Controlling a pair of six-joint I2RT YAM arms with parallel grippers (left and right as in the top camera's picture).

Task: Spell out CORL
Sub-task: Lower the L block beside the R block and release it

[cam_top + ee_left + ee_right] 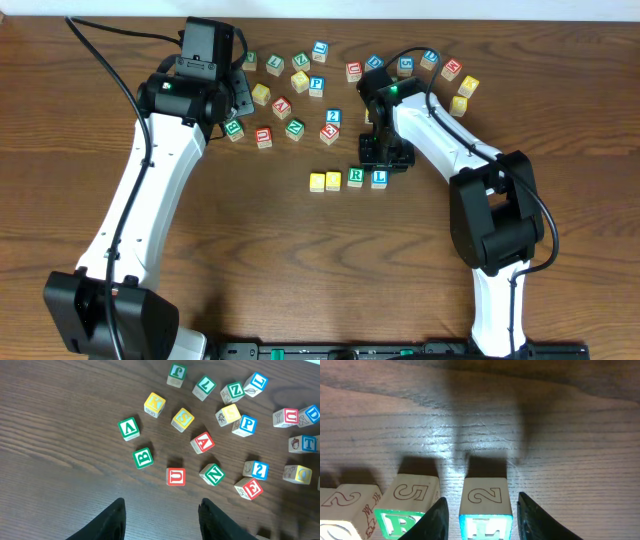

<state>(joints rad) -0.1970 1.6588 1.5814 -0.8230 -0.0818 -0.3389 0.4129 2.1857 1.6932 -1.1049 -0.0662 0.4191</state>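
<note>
Right gripper [480,520]: we see it parted, one finger on each side of the L block [485,495]. A thin strip of wood shows between each finger and the block, so it has hold of nothing.
L block: it stands upright on the table [250,260], blue letter on top and a 2 on the face toward the wrist camera. It closes the right end of a short row.
R block [410,497]: green letter, with a 5 on its side. It sits just left of the L block, with a narrow gap between them.
Yellow blocks [325,181]: two of them carry the row on to the left, close together. We cannot read their letters.
Left gripper [160,522]: we find it wide apart over bare wood, with nothing between its fingers.
U block [175,476]: red, lying just ahead of the left fingers, with a green B block [143,457] beyond it to the left.
Loose blocks [300,80]: these are scattered across the far side of the table, well apart from the row.
</note>
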